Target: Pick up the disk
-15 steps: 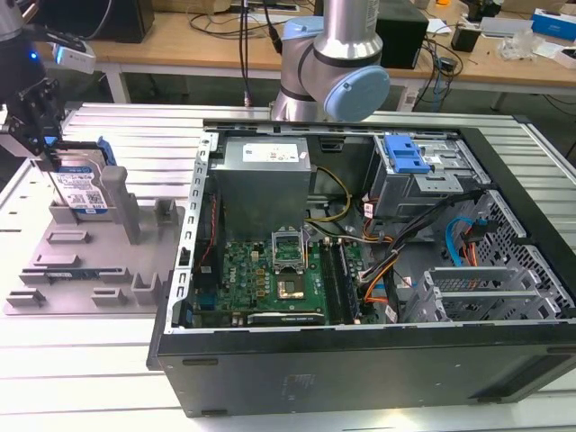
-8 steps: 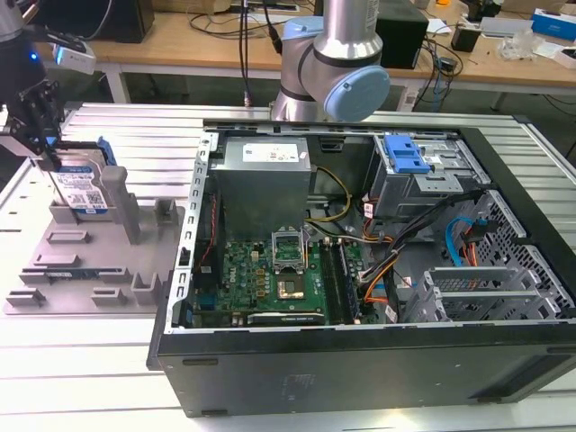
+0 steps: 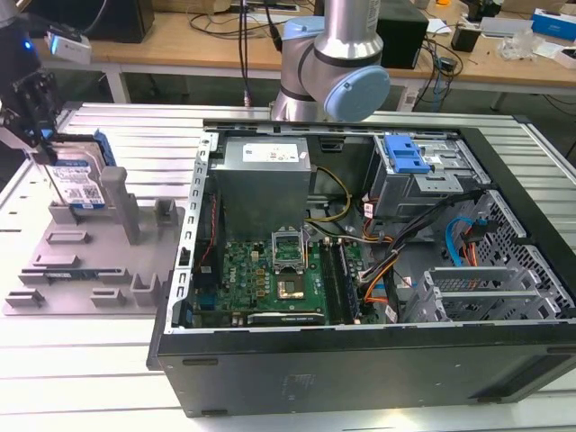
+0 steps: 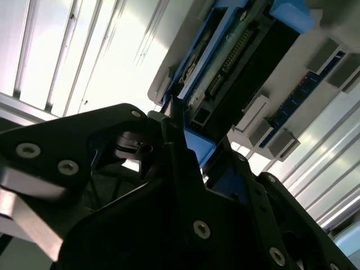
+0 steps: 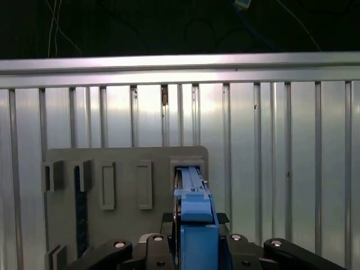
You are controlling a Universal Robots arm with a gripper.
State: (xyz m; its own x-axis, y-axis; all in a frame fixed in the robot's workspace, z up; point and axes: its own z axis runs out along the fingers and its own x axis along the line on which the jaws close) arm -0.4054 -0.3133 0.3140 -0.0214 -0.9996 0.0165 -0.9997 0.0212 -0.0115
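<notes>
The disk (image 3: 79,183) stands on edge in a slot of the grey holder tray (image 3: 90,270) at the exterior view's left, with its white label and blue side rail showing. My gripper (image 3: 41,144) comes down on its top edge and is shut on the disk. In the first wrist view the disk's blue rail (image 5: 194,216) runs between the black fingers of the gripper (image 5: 194,250), above the grey tray (image 5: 124,169). The second wrist view shows the disk (image 4: 236,62) from close up, with a thin finger (image 4: 175,140) against its blue rail. The disk's lower edge is still at the slot.
An open computer case (image 3: 360,270) fills the middle and the exterior view's right, with a blue latch piece (image 3: 405,155) on its drive cage. The arm's base (image 3: 333,63) rises behind the case. All of it rests on a slatted metal table (image 3: 90,378); cluttered benches stand behind.
</notes>
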